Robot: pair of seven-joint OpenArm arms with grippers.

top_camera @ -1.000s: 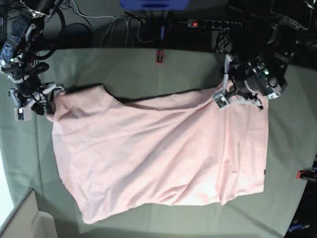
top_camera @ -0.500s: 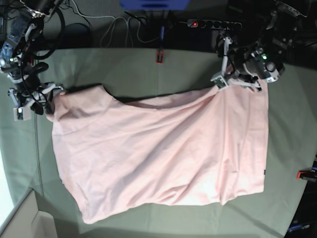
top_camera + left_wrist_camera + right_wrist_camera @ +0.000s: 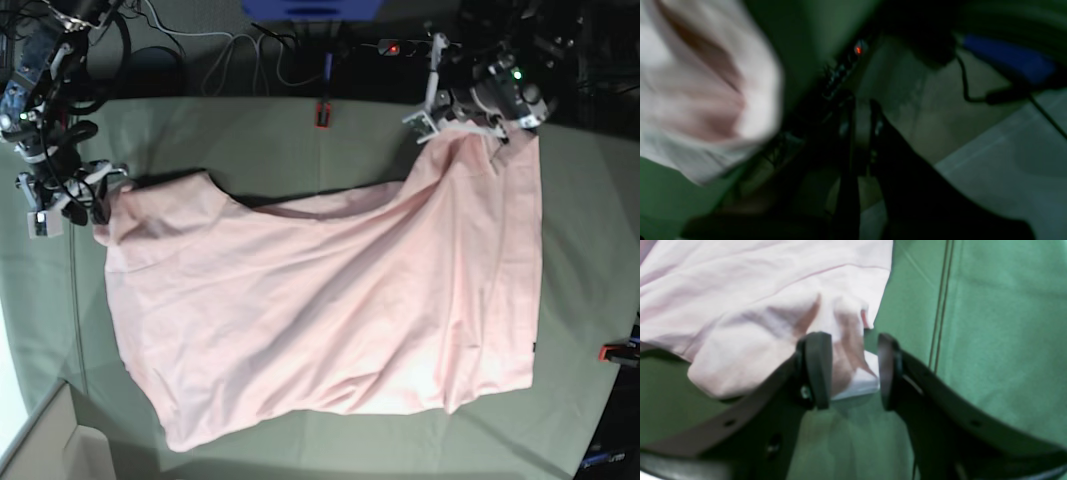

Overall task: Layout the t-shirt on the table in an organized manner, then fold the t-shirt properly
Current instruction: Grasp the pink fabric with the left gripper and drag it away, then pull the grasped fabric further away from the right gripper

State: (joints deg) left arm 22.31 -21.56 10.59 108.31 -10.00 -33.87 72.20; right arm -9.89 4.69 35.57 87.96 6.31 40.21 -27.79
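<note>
Seen from overhead, a light pink t-shirt (image 3: 320,300) spread plain side up across most of a table (image 3: 250,140) covered in grey-green cloth. Rumpled, not yet folded, with soft creases running diagonally. Lower edge near the front of the table, one side edge straight along the right of the overhead view. Far right corner drawn up into a peak toward the back edge of the table.

At that peak, the left claw (image 3: 860,103), black with white parts and a small green light. In its own blurred wrist view, two dark fingers almost together, only a thin slit between them, no cloth visible in the slit. Pink fabric off to one side of the fingers in that view. Impossible to tell whether any cloth pinched.

At the opposite far corner, on the left of the overhead view, the right claw (image 3: 853,370) low over the table. Pads clearly apart. A bunched fold of sleeve lying in the gap and just beyond it, touching or nearly touching one pad, not squeezed. Green tablecloth with a double stitched line just beside the other pad.

Behind the table, a black power strip (image 3: 430,48) with a lit red switch, loose cables, and a small red clamp (image 3: 322,113) on the back edge.
</note>
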